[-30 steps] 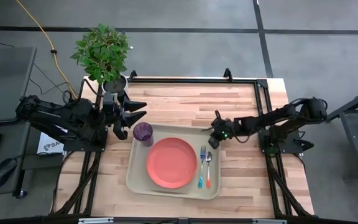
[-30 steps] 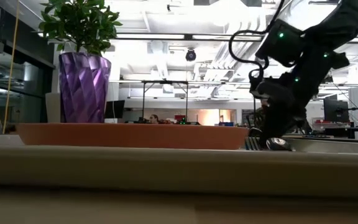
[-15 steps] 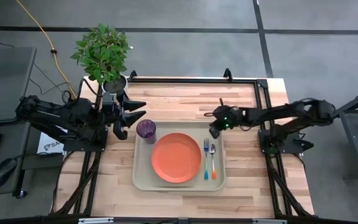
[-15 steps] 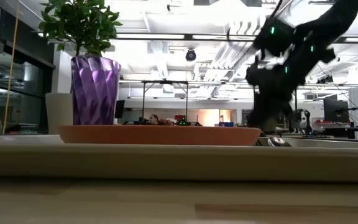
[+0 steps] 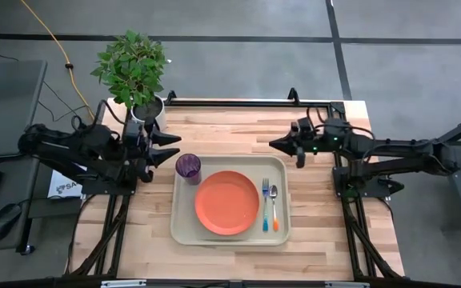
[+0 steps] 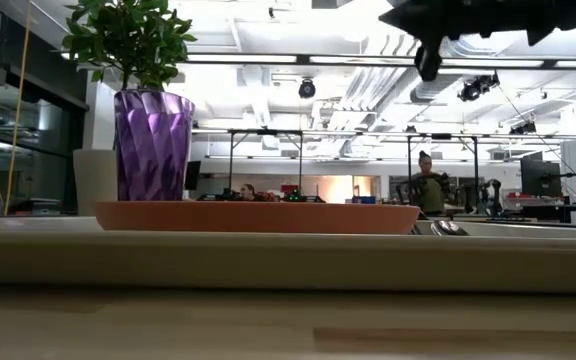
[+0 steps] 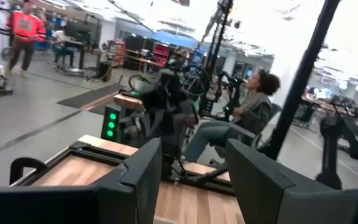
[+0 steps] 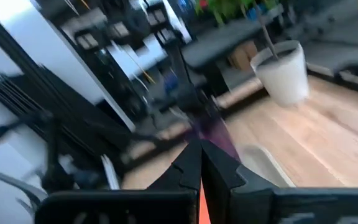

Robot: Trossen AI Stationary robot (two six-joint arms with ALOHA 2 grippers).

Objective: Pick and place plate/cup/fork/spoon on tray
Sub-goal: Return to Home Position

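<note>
Tableware sits complete on the tray (image 5: 184, 226) — cup (image 5: 187, 168), plate (image 5: 227, 203), fork (image 5: 265, 205), spoon (image 5: 274, 206) — so we judge the step in hand a clean retreat, right end effector (image 5: 277, 145) clenched empty, left end effector (image 5: 169, 148) released, the right one lifting clear above the bench (image 5: 238, 128).

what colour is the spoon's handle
Orange; the spoon shows best in the high view, beside the fork.

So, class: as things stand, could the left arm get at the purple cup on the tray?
Probably yes. The left gripper hangs open just left of the tray, well above the cup's height. Nothing stands between them, and the plate lies on the cup's far side.
</note>
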